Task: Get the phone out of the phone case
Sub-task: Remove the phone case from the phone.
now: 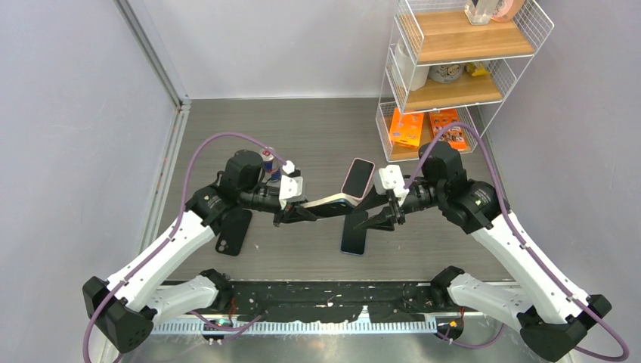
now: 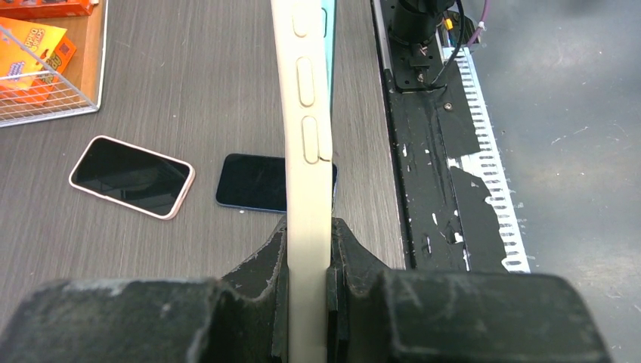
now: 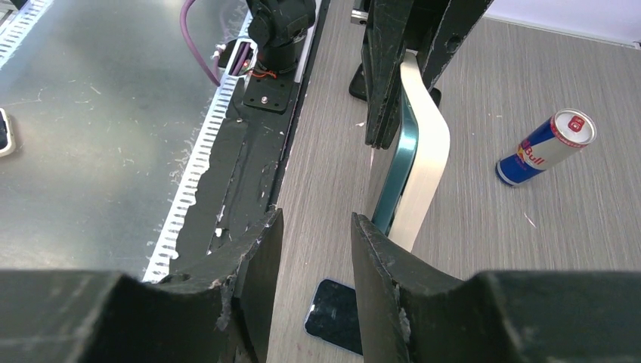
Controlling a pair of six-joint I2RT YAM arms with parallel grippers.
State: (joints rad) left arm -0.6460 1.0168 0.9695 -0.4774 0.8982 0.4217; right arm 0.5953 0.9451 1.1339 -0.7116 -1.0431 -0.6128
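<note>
A cream phone case (image 2: 306,151) with a teal phone (image 2: 329,30) in it is held on edge above the table. My left gripper (image 2: 308,234) is shut on the case's lower end. In the right wrist view the case (image 3: 427,159) bows away from the teal phone (image 3: 397,162), leaving a gap along that end. My right gripper (image 3: 317,227) is open with nothing between its fingers. One finger (image 3: 378,265) stands right beside the phone's free end. From above, the case (image 1: 332,201) spans the gap between my two grippers.
A pink-cased phone (image 2: 132,175) and a dark phone (image 2: 253,183) lie on the table below. Another dark phone (image 1: 234,231) lies at the left. A Red Bull can (image 3: 546,147) stands upright. A wire shelf (image 1: 453,76) holding orange boxes stands at the back right.
</note>
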